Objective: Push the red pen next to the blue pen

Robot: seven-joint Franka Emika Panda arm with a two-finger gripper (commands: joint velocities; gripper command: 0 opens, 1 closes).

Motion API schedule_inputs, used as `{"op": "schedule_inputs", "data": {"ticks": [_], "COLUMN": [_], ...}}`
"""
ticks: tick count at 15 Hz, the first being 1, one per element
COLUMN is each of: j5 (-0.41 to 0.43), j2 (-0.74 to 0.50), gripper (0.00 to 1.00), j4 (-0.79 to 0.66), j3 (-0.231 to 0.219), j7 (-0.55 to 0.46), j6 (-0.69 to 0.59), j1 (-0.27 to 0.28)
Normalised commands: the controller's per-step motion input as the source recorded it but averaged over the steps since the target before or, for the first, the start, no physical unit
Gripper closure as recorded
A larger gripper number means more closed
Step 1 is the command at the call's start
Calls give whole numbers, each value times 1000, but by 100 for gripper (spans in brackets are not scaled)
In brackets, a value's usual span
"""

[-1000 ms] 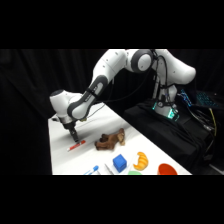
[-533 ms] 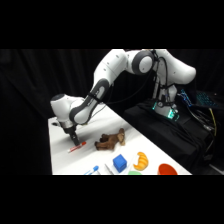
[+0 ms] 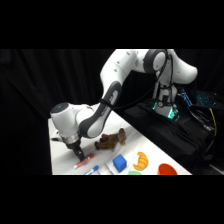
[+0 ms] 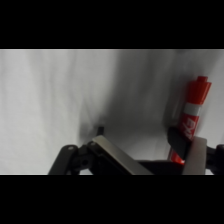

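The red pen [image 3: 84,161] is seen lying flat on the white bench [image 3: 62,160], near its front edge, right by the claw's right finger. In the wrist view the red pen [image 4: 192,112] is shown along the right side, its red barrel crossed by a pale band and its lower end covered by the right fingertip [image 4: 196,155]. Whether the pen is touched or merely overlapped by that finger cannot be told. The claw is seen fully open, with nothing gripped between the fingers.

The blue pen [image 3: 92,170] is found just beside the red one, toward the bench's front; only part of it is shown, the rest being cut off at the picture's lower border.

Farther right a brown plush toy [image 3: 111,140], a blue cube [image 3: 119,163], a yellow-orange curved thing [image 3: 142,159] and an orange-red round thing [image 3: 167,169] are set on the bench, the last being cut off below.

The bench is surrounded by black drapery. At the upper right the arm's base [image 3: 165,102] is seen among cables and a green-lit device.
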Motion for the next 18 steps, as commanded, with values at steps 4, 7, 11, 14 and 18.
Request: {"op": "schedule_inputs", "data": {"ticks": [4, 7, 11, 14, 18], "j5": [-174, -94, -64, -41, -52], "j2": [-417, -618, -880, -888, -604], "gripper": [0, 0, 0, 0, 0], "j4": [-600, -675, -797, -761, -532], "j3": [-32, -33, -34, 19, 41], "j7": [267, 317, 354, 317, 303], "j6": [259, 13, -179, -270, -253], "j1": [216, 156, 140, 80, 22]}}
